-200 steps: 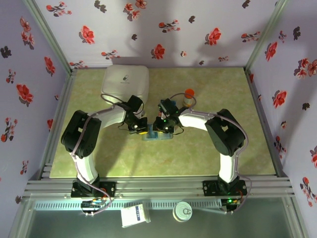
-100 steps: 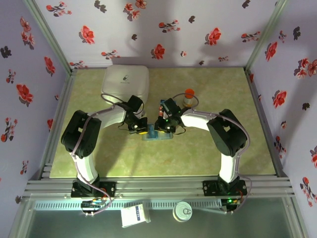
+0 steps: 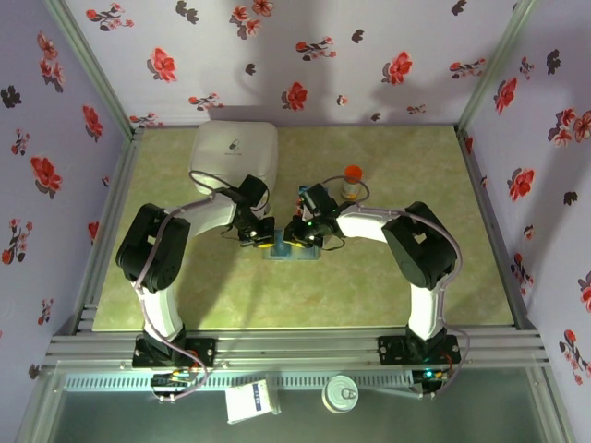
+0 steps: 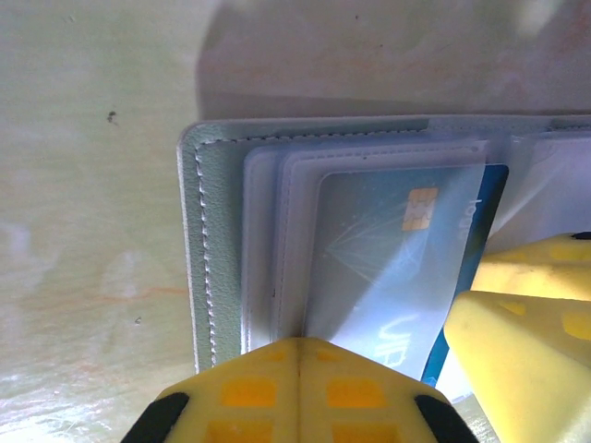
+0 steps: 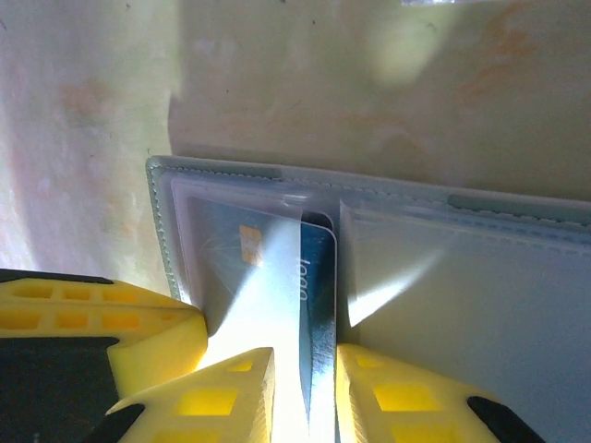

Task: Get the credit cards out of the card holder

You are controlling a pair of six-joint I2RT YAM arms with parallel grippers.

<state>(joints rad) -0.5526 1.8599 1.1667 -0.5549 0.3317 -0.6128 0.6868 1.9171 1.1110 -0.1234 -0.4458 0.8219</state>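
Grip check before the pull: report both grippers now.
Left gripper: shut, tips on the holder.
Right gripper: close around the card; grip cannot be told.

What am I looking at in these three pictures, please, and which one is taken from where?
These are two robot arms bolted to a table. The wide picture looks down from above and shows the left arm, the right arm, a white box, an orange-capped bottle and, between the arms, an open card holder. The two close-ups come from a camera on each wrist, and the yellow blocks in them are the jaws. In the left wrist view, the left jaws are closed with their tips at the holder's near edge, seemingly pinning it. In the right wrist view, the right jaws straddle the edge of a blue card that sticks partly out of its clear sleeve.
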